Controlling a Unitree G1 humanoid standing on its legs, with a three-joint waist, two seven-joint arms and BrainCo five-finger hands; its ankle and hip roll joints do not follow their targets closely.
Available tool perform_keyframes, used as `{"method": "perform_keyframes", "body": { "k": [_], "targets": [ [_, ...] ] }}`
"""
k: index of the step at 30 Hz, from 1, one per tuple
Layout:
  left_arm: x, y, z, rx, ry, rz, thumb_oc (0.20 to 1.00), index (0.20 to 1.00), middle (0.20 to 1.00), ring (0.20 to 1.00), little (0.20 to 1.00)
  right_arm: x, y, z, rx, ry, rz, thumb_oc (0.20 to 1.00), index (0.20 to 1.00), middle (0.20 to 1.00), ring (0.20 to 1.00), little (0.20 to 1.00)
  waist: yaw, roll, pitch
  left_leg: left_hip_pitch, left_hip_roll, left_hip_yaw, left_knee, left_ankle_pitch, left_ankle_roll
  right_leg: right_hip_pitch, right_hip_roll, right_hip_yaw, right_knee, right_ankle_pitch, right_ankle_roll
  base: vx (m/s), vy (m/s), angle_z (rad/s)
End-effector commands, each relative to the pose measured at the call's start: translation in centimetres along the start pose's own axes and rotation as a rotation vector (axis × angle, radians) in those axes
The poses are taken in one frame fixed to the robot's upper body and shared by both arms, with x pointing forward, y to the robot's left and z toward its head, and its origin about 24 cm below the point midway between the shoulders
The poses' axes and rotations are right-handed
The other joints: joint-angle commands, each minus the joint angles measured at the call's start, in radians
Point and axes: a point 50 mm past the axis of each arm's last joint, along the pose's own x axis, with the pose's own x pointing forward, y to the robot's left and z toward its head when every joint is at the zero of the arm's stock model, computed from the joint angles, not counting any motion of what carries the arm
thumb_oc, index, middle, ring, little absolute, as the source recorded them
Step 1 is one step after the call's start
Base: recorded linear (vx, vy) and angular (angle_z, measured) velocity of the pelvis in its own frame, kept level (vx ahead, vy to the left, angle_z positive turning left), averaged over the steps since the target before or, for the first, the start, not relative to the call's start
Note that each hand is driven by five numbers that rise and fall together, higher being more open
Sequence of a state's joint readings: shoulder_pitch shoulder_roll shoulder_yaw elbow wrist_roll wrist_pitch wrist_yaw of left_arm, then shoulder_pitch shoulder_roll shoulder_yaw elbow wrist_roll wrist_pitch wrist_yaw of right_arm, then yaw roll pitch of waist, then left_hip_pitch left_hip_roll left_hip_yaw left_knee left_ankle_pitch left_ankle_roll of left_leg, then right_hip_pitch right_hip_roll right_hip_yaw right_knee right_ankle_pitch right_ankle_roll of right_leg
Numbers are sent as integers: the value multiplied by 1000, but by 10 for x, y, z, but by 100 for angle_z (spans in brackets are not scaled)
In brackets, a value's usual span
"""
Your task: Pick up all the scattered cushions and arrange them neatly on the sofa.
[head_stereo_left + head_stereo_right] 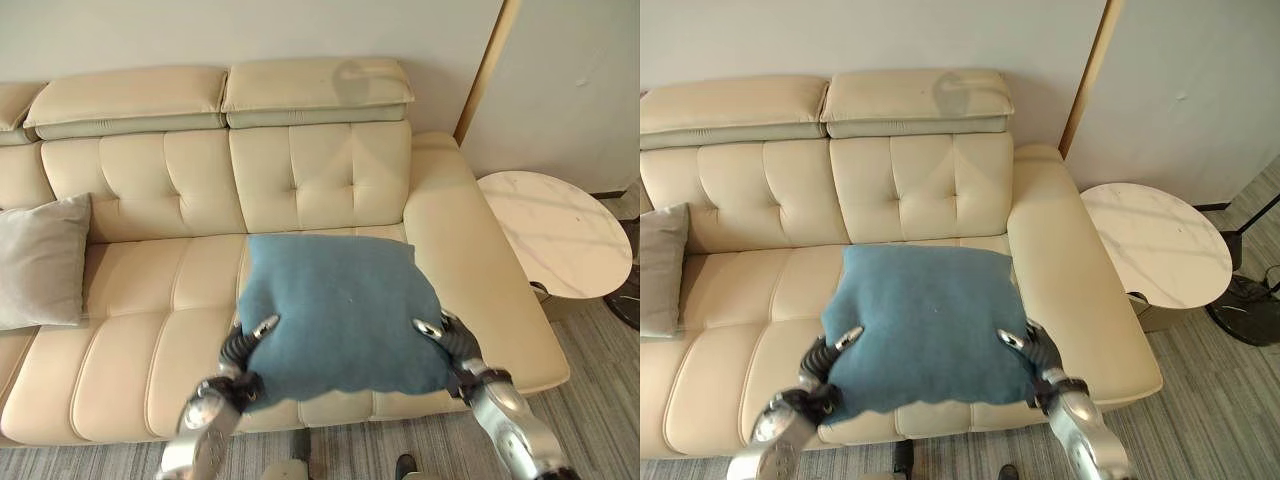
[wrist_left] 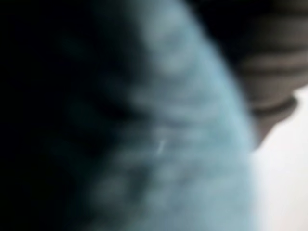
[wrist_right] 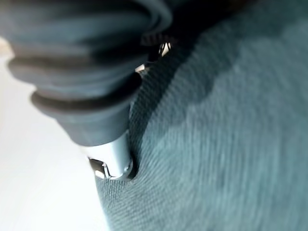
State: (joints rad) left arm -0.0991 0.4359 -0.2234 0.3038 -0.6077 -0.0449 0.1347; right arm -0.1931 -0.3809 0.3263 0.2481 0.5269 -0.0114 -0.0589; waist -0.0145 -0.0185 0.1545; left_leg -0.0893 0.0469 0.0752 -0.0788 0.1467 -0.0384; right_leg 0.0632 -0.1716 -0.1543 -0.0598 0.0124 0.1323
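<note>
A blue cushion [image 1: 340, 310] is held flat over the right seat of the cream sofa [image 1: 140, 330], its near edge overhanging the seat front. My left hand [image 1: 238, 352] grips its near left side, thumb curled onto the top. On the near right side my right hand [image 1: 452, 345] grips it the same way. The blue fabric [image 3: 231, 144] presses against my right hand's dark cover [image 3: 82, 62] in the right wrist view. The same cloth [image 2: 163, 159] lies close against my left hand in the left wrist view. A grey cushion [image 1: 40, 262] leans upright against the backrest at the sofa's left.
A round white marble side table [image 1: 560, 230] stands right of the sofa's wide armrest [image 1: 480, 260]. Grey striped carpet [image 1: 600, 400] runs along the sofa's front. A wall stands behind the sofa.
</note>
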Motion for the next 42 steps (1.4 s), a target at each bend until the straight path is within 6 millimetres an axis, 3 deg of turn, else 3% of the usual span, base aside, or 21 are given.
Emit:
{"method": "perform_keyframes", "body": {
  "k": [1, 2, 3, 4, 5, 6, 8, 11, 12, 13, 14, 15, 16, 17, 20, 26, 30, 36, 37, 38, 42],
  "targets": [
    [43, -79, 128, 99, -488, -196, 200, 200, 200, 200, 200, 49, 43, 131, -137, -470, 71, 200, 200, 200, 200, 200, 16, 2, 84, -99, 77, -12, 94, -122, -39, -154, 32, 41, 85, -73, -20, -326, 5, -8],
    [44, -79, 128, 99, -489, -196, 200, 200, 200, 200, 200, 49, 43, 132, -138, -472, 71, 200, 200, 200, 200, 200, 16, 2, 81, -105, 77, -13, 95, -120, -38, -159, 32, 40, 86, -72, -20, -430, 33, -7],
    [51, -92, 205, 204, -713, -164, 200, 200, 200, 200, 200, 59, 50, 200, -220, -666, 8, 200, 200, 200, 200, 200, 12, 0, 135, -203, 68, -21, 147, -123, -39, -272, 30, 56, 142, -61, -21, -345, 50, -8],
    [46, -99, 241, 257, -838, -130, 200, 200, 200, 200, 200, 57, 53, 233, -263, -766, -36, 200, 200, 200, 200, 200, 12, 1, 149, -254, 60, -25, 175, -123, -39, -325, 30, 61, 168, -55, -20, -343, 49, -4],
    [46, -99, 242, 258, -840, -131, 200, 200, 200, 200, 200, 57, 53, 234, -263, -768, -36, 200, 200, 200, 200, 200, 13, 0, 149, -257, 61, -25, 178, -124, -39, -328, 30, 61, 170, -56, -20, -209, 85, -18],
    [30, -101, 304, 386, -1071, 41, 200, 200, 200, 200, 200, 44, 58, 294, -348, -994, -189, 200, 200, 200, 200, 200, 14, 4, 166, -377, 53, -28, 234, -126, -40, -449, 20, 56, 215, -51, -16, -183, 91, -22],
    [21, -92, 341, 538, -1199, 275, 200, 200, 200, 200, 200, 36, 59, 326, -429, -1115, -340, 200, 200, 200, 200, 200, 10, 5, 180, -483, 48, -43, 269, -126, -41, -556, 10, 52, 247, -45, -11, -158, 67, -17],
    [17, -87, 374, 750, -1252, 477, 200, 200, 200, 200, 200, 41, 60, 345, -599, -1125, -450, 200, 200, 200, 200, 200, 8, 1, 187, -594, 44, -59, 297, -118, -45, -663, 3, 52, 274, -36, -7, -33, -1, 1],
    [17, -87, 384, 826, -1248, 544, 200, 200, 200, 200, 200, 48, 60, 349, -689, -1089, -485, 351, 351, 351, 351, 351, 10, -1, 185, -619, 46, -70, 308, -143, -51, -690, 5, 55, 288, -56, 0, -5, -22, 7],
    [16, -85, 393, 885, -1237, 603, 200, 200, 200, 200, 200, 53, 60, 354, -776, -1056, -520, 1000, 1000, 1000, 1000, 1000, 12, -4, 189, -653, 46, -75, 314, -141, -52, -719, 2, 52, 290, -53, 2, 34, -34, 8],
    [17, -85, 399, 943, -1217, 645, 200, 200, 200, 200, 200, 56, 60, 357, -846, -1031, -545, 1000, 1000, 1000, 1000, 1000, 11, -6, 192, -681, 45, -79, 315, -138, -53, -744, 2, 51, 290, -50, 3, -46, -14, 8],
    [17, -85, 406, 992, -1194, 687, 310, 310, 310, 310, 310, 60, 58, 360, -948, -998, -583, 1000, 1000, 1000, 1000, 1000, 12, -9, 200, -711, 45, -84, 323, -133, -53, -770, 0, 46, 292, -44, 5, -25, -8, 11],
    [17, -85, 408, 990, -1199, 688, 598, 598, 598, 598, 598, 59, 59, 362, -947, -1002, -585, 1000, 1000, 1000, 1000, 1000, 12, -9, 201, -717, 45, -85, 326, -134, -53, -774, 1, 45, 294, -44, 5, -20, -21, 11],
    [17, -83, 415, 1045, -1163, 741, 1000, 1000, 1000, 1000, 1000, 64, 51, 362, -1006, -937, -626, 1000, 1000, 1000, 1000, 1000, 13, -9, 207, -746, 44, -89, 327, -129, -53, -802, -1, 43, 295, -38, 6, -10, -39, 12],
    [24, -73, 417, 1245, -1019, 880, 1000, 1000, 1000, 1000, 1000, 72, 30, 351, -1101, -825, -806, 1000, 1000, 1000, 1000, 1000, 14, -13, 227, -812, 34, -99, 320, -107, -52, -856, 1, 36, 281, -17, 9, -5, -16, 12],
    [56, -57, 372, 1290, -785, 815, 1000, 1000, 1000, 1000, 1000, 89, 7, 307, -1205, -614, -875, 1000, 1000, 1000, 1000, 1000, 16, -13, 221, -819, 17, -100, 298, -92, -44, -857, 2, 38, 252, -3, 10, 19, 29, 10],
    [85, -31, 308, 1042, -540, 652, 1000, 1000, 1000, 1000, 1000, 102, -14, 257, -1015, -387, -781, 1000, 1000, 1000, 1000, 1000, 19, -18, 204, -766, 9, -95, 275, -91, -39, -807, 3, 38, 224, 10, 7, 7, 37, 3],
    [104, 10, 169, 616, -196, 424, 1000, 1000, 1000, 1000, 1000, 103, -39, 131, -629, -55, -597, 1000, 1000, 1000, 1000, 1000, 22, -19, 182, -552, 1, -71, 206, -101, -38, -611, -1, 21, 169, 18, 7, 44, 50, -7],
    [98, 23, 117, 515, -82, 375, 1000, 1000, 1000, 1000, 1000, 92, -52, 88, -522, 41, -584, 1000, 1000, 1000, 1000, 1000, 22, -17, 173, -487, -7, -59, 183, -82, -29, -548, -10, 10, 148, 44, 4, 34, 85, -15],
    [98, 23, 116, 515, -81, 375, 1000, 1000, 1000, 1000, 1000, 92, -52, 88, -523, 42, -584, 1000, 1000, 1000, 1000, 1000, 22, -17, 174, -484, -7, -59, 182, -81, -29, -545, -10, 9, 147, 44, 5, 44, 86, -15],
    [61, 39, 12, 411, 128, 292, 1000, 1000, 1000, 1000, 1000, 54, -60, -3, -270, 221, -526, 1000, 1000, 1000, 1000, 1000, 22, -10, 126, -323, -15, -44, 123, -95, -20, -398, -12, 1, 103, 44, 14, 143, 78, -5]
  ]
}}
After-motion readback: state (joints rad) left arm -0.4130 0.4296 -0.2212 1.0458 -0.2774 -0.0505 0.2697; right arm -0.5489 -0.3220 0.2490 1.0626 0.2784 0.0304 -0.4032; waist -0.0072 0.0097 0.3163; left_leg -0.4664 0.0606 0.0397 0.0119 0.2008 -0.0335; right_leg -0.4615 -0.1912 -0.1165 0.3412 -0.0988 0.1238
